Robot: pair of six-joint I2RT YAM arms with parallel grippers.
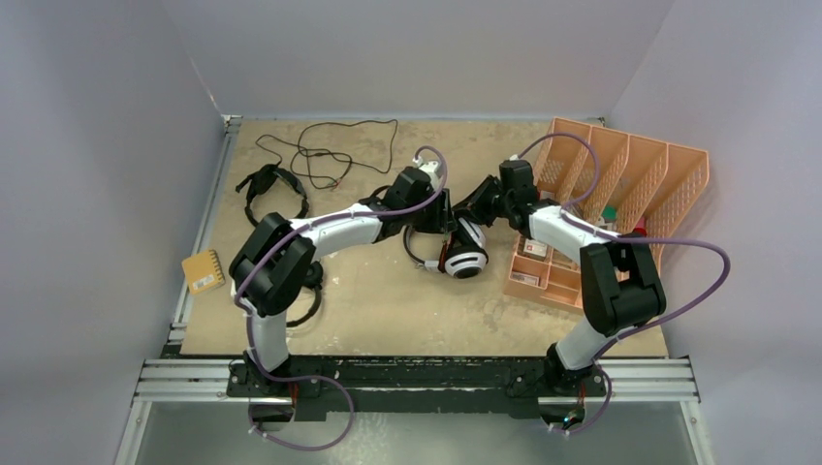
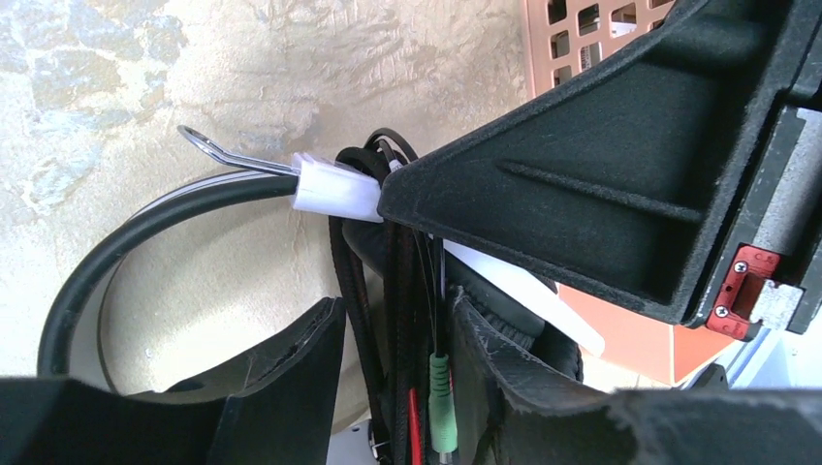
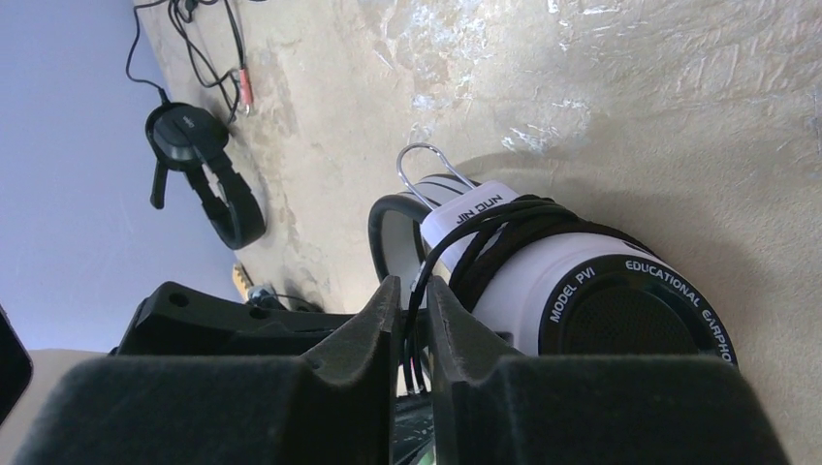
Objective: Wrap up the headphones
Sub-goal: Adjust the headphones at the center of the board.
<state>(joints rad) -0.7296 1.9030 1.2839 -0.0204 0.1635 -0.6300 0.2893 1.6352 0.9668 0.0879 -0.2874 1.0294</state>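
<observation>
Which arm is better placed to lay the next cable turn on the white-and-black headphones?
Right, probably: the right gripper straddles the loose cable strand beside the coil on the white-and-black headphones. The left gripper surrounds the bundle and green plug, better suited to steadying.

Plain pale grey walls (image 1: 417, 48) enclosing three sides, mottled beige tabletop (image 1: 388, 300) with worn whitish patches, aluminium rail (image 1: 184, 380) along near edge, even diffuse lighting, soft shadows
</observation>
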